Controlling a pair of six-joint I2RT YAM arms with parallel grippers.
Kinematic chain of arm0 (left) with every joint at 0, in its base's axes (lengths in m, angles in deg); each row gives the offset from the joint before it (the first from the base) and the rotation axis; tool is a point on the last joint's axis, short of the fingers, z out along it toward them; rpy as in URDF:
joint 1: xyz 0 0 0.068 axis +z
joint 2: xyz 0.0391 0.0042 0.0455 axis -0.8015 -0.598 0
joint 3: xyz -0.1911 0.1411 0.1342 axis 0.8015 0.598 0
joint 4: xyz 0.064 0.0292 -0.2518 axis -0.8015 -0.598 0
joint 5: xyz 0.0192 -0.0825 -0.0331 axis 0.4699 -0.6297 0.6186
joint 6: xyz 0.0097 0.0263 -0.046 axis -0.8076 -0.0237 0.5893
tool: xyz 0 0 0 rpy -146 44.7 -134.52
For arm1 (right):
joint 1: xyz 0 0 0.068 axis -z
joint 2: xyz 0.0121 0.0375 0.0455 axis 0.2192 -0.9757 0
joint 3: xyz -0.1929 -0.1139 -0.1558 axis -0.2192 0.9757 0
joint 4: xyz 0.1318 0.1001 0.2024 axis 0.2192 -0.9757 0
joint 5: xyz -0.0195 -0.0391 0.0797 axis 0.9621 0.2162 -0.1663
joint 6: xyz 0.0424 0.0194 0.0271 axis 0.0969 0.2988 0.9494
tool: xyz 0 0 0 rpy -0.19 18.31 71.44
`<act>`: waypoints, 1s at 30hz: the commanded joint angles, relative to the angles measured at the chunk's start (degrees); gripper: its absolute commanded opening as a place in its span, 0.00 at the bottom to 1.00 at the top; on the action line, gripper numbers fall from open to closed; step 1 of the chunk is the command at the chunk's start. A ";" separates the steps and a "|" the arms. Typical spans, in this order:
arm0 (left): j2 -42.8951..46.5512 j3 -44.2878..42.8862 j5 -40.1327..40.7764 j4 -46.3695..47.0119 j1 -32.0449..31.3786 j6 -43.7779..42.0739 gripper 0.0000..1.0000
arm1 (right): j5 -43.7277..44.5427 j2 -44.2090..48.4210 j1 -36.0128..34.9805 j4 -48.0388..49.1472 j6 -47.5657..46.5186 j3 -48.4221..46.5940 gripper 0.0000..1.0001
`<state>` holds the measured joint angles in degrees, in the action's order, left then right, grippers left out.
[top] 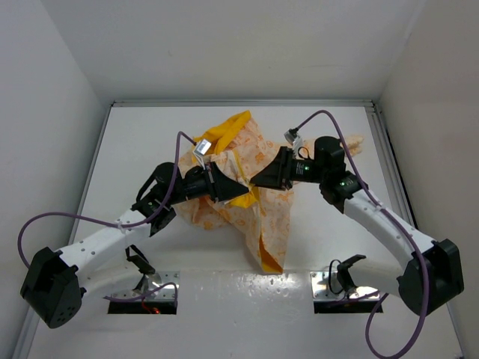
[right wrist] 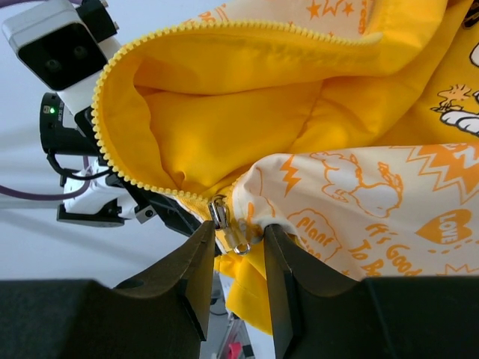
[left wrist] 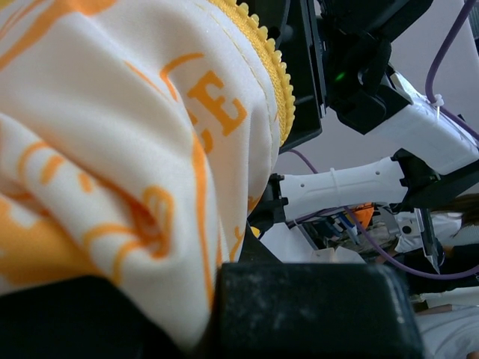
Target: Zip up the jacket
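Right pincer (right wrist: 238, 253) pinching zipper pull (right wrist: 224, 219), left pincer (left wrist: 212, 299) seemingly clamping jacket (left wrist: 112, 149)

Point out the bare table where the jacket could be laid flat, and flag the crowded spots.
Bare table lies far left, between the side rail and the jacket, and near, between the two metal plates. Crowded: the centre, where left gripper and right gripper meet on the fabric, and the right side under the right arm.
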<state>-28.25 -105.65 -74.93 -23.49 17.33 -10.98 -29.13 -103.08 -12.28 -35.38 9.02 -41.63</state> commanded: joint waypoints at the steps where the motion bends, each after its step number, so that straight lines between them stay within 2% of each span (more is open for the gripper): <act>1: 0.80 -1.61 -1.64 4.69 -0.09 -0.25 0.00 | 0.26 0.38 -1.67 2.99 1.79 -1.00 0.33; 9: 0.27 -1.08 -1.11 5.83 -0.09 -0.25 0.00 | 2.28 0.91 -2.21 3.33 3.11 -0.38 0.34; 20: 0.27 0.68 -0.58 6.97 -0.09 0.36 0.00 | 2.98 -0.06 0.78 4.83 6.27 -3.90 0.33; 30: -0.96 1.82 1.08 14.35 0.44 0.89 0.00 | 6.40 1.79 0.52 -2.20 13.03 -3.11 0.44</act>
<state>-29.01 -103.99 -73.70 -16.69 17.37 -10.46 -25.64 -102.60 -11.89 -36.13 17.91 -43.07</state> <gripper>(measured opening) 0.044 0.430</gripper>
